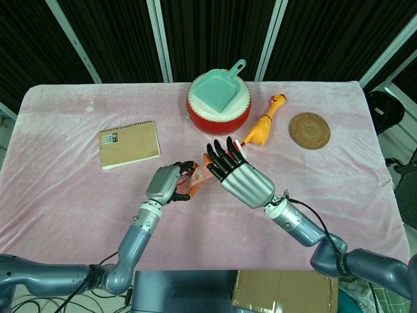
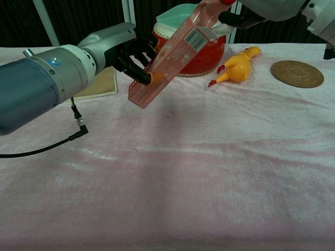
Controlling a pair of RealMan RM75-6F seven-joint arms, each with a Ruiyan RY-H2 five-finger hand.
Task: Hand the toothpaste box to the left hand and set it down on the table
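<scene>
The toothpaste box (image 2: pixel 172 52) is pink and red and hangs tilted above the pink cloth, its upper end toward the right. My left hand (image 2: pixel 112 47) grips its lower end with the fingers curled around it. In the head view only a short part of the box (image 1: pixel 195 177) shows beside my left hand (image 1: pixel 168 184). My right hand (image 1: pixel 241 179) has its fingers stretched out and spread above the box's upper end, holding nothing. In the chest view the right hand (image 2: pixel 261 8) sits at the top edge, its dark fingertips close to the box's top.
A red drum (image 1: pixel 199 116) with a teal dustpan (image 1: pixel 220 91) on it stands at the back centre. A yellow rubber chicken (image 1: pixel 264 122) and a woven coaster (image 1: pixel 309 130) lie to its right. A brown notebook (image 1: pixel 129 144) lies at the left.
</scene>
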